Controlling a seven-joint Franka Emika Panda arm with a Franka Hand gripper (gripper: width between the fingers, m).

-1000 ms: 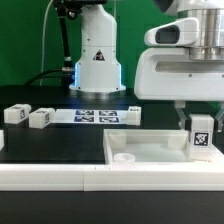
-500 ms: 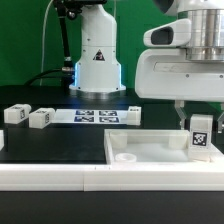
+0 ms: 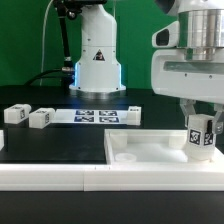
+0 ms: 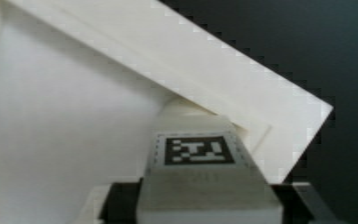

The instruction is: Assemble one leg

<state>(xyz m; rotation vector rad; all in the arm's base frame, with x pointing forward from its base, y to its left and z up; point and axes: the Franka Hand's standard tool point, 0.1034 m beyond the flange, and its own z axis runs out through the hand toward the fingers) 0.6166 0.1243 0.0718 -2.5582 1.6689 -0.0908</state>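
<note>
My gripper (image 3: 200,125) is shut on a white leg (image 3: 201,138) with a black-and-white tag, holding it upright over the near right corner of the large white board (image 3: 150,148) with round sockets. In the wrist view the leg (image 4: 201,165) sits between the dark fingers (image 4: 126,200), its tagged end toward the board's corner (image 4: 247,100). Whether the leg touches the board I cannot tell. Two more white legs (image 3: 16,115) (image 3: 41,118) lie on the black table at the exterior view's left.
The marker board (image 3: 100,115) lies flat at mid table in front of the robot base (image 3: 97,60). A white ledge (image 3: 60,175) runs along the front edge. One round socket (image 3: 124,157) shows on the board's near left.
The gripper with the leg has turned almost in place. The leg stays in the grip.
</note>
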